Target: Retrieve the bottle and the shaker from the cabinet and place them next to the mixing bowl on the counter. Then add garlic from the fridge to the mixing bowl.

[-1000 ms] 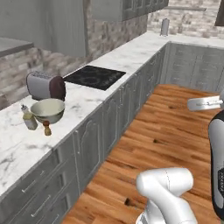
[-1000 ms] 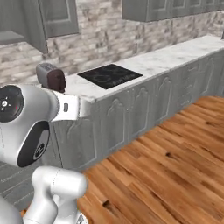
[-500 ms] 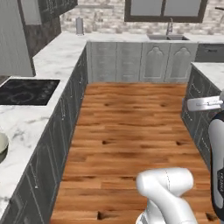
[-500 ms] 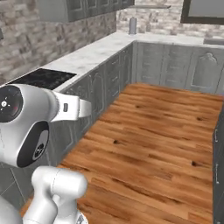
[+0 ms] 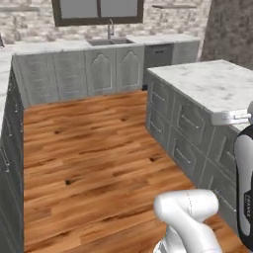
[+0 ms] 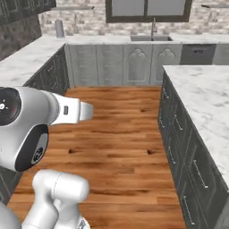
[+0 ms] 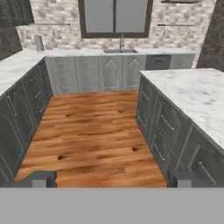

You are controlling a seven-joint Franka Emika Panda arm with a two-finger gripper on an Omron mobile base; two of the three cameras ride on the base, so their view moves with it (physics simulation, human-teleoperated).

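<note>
My jaws stand spread wide with nothing between them; in the hand view the two dark fingertips [image 7: 38, 178] rise far apart at the bottom, one at each side.

I look along them across a wood plank floor [image 7: 92, 131] that runs down the middle of the kitchen. On my right a marble-topped island bench [image 7: 197, 94] with grey panelled drawers [image 7: 168, 124] reaches toward me. On my left a long run of grey base cabinets [image 7: 19, 118] carries a pale marble bench [image 7: 13, 65]. At the far end a row of grey arched-panel cabinet doors [image 7: 109, 72] sits below a sink with a tall faucet [image 7: 121, 43], under a dark-framed window [image 7: 114, 17] set in a pale stone wall. Just to the right of those doors is a dark dishwasher front [image 7: 157, 62]. On the far left corner of the bench stands a small grey upright canister [image 7: 39, 43], too small to name more closely.

From the left base view, the island [image 5: 207, 86] lies to the right of the floor and the sink bench [image 5: 106, 43] lies ahead. From the right base view, the canister [image 6: 59, 28] stands on the back corner bench, well apart from the sink [image 6: 151, 38].

The bottle, shaker, mixing bowl, garlic and fridge: I cannot place any of them here.
</note>
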